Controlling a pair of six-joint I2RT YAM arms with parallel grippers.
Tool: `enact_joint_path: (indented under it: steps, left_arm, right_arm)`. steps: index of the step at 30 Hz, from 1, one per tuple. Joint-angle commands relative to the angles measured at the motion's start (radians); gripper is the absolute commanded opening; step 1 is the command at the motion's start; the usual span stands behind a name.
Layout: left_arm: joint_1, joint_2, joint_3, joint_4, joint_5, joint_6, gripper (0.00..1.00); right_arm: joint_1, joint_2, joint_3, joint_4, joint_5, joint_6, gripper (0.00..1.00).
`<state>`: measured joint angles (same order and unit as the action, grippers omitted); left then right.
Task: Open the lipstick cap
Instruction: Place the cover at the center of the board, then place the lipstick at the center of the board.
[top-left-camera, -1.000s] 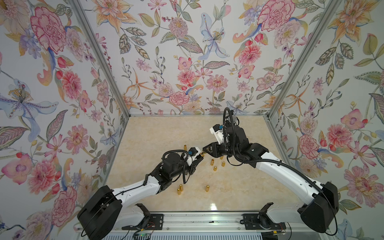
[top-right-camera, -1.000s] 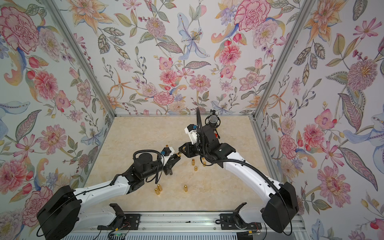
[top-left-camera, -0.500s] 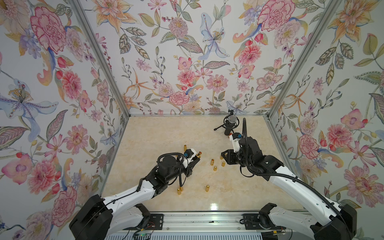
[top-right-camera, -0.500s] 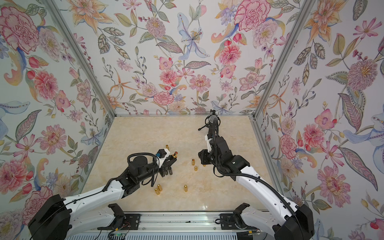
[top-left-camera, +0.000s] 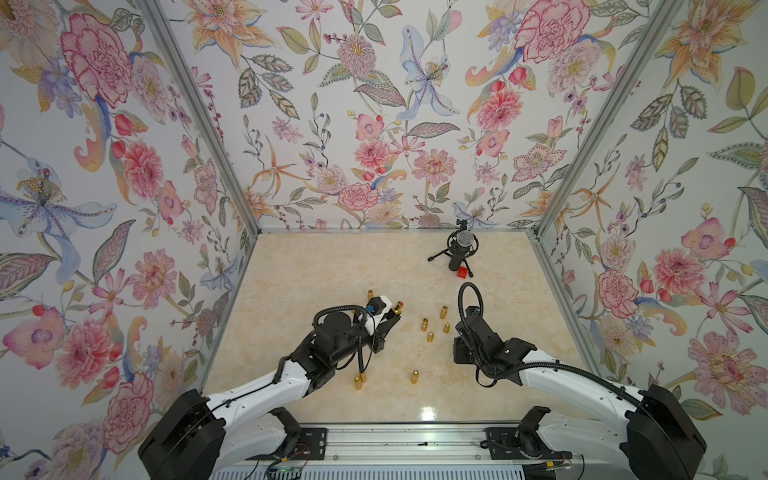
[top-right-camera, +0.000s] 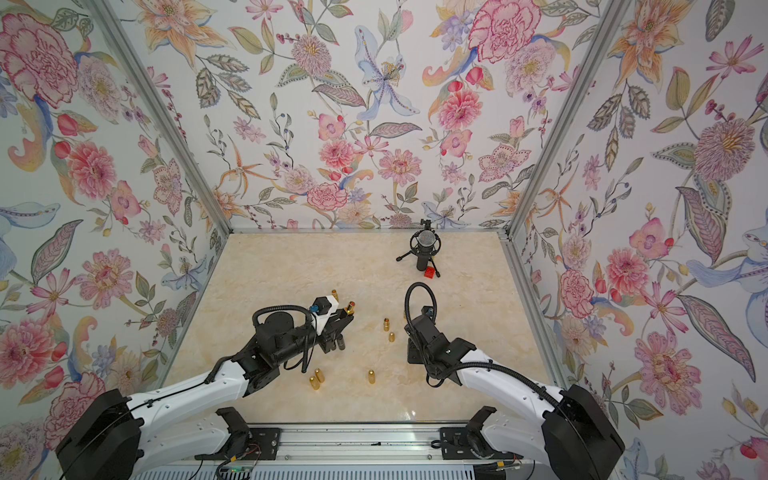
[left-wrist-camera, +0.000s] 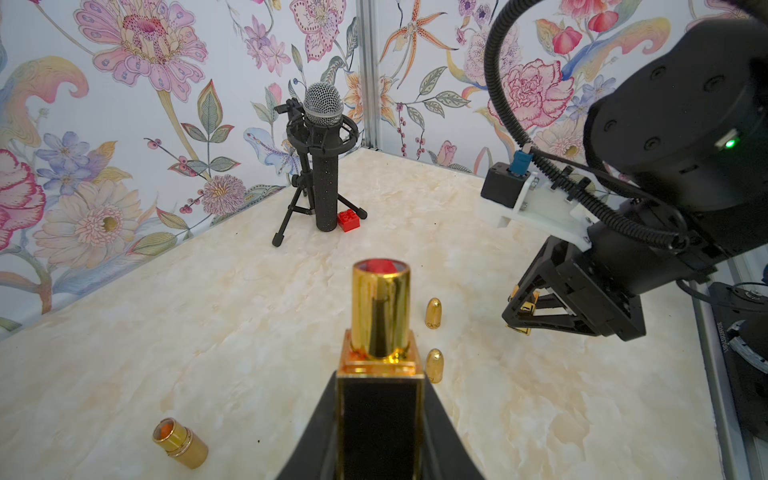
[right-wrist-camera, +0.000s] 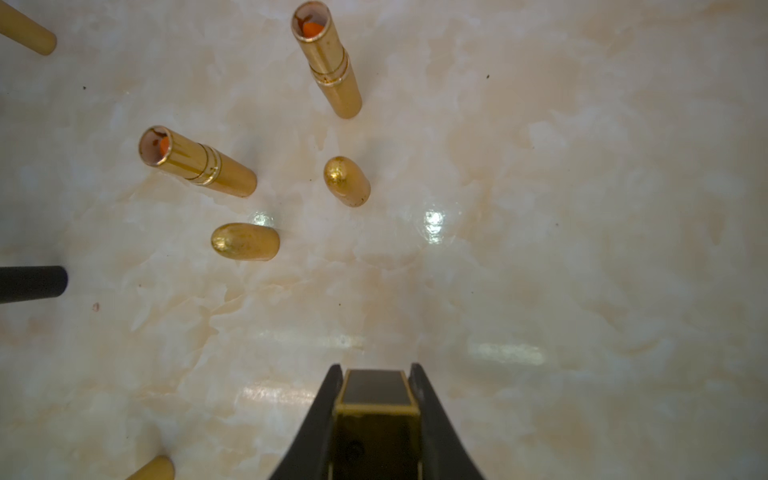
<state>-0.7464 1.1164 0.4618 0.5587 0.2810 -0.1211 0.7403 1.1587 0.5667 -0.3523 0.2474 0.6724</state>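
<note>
In both top views I see the left gripper (top-left-camera: 392, 318) lifted off the marble tabletop (top-left-camera: 324, 270), clamped on the lipstick (top-left-camera: 399, 308), whose gold end pokes out past the fingers toward the middle of the table. The right gripper (top-left-camera: 459, 354) points down at a slant, well apart from the left, and its fingers are hidden under its own wrist, so from here I cannot tell what they are doing. Small gold caps (top-left-camera: 429, 337) stand scattered between the arms, and a microphone on a tripod (top-right-camera: 424, 245) stands at the back with a red toy brick (top-right-camera: 431, 272) touching its base. From the left wrist, the fingers press both sides of the lipstick's black-and-gold square body, and the gold inner tube is bare with the red stick showing at its top. Across the table the right gripper's fingertips are closed on something gold. From the right wrist, the fingers are clamped on the square black-and-gold cap (right-wrist-camera: 376, 388), off the lipstick and above the tabletop. Two open gold lipsticks (right-wrist-camera: 195, 162) and two round-ended caps (right-wrist-camera: 245, 242) stand beyond it.
</note>
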Motion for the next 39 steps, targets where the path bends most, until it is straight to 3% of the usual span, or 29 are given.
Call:
enact_joint_path:
  steps: [1, 13, 20, 25, 29, 32, 39]
  left_arm:
    - [0.005, 0.0, -0.019, 0.044, 0.001, -0.022, 0.08]
    - [0.005, 0.009, -0.025, 0.049, -0.01, -0.025, 0.08]
    - [0.005, 0.01, -0.025, 0.05, -0.015, -0.023, 0.08]
    - [0.005, 0.01, -0.023, 0.054, -0.013, -0.025, 0.09]
    - [0.004, 0.01, -0.02, 0.066, -0.011, -0.028, 0.09]
    - [0.002, 0.022, -0.013, 0.077, -0.003, -0.029, 0.09]
    - [-0.017, 0.081, 0.026, 0.111, 0.028, -0.028, 0.09]
  right_arm:
    - [0.012, 0.039, -0.015, 0.096, 0.045, 0.047, 0.27]
    - [0.026, 0.184, -0.03, 0.202, 0.069, 0.039, 0.28]
    - [0.036, 0.2, -0.042, 0.208, 0.067, 0.04, 0.35]
    - [0.035, 0.135, -0.032, 0.193, 0.039, 0.03, 0.48]
    - [0.034, 0.021, 0.043, 0.087, 0.016, 0.009, 0.53]
    - [0.027, -0.06, 0.121, 0.039, -0.057, -0.045, 0.54]
    - [0.01, -0.068, 0.315, 0.053, -0.436, -0.127, 0.57]
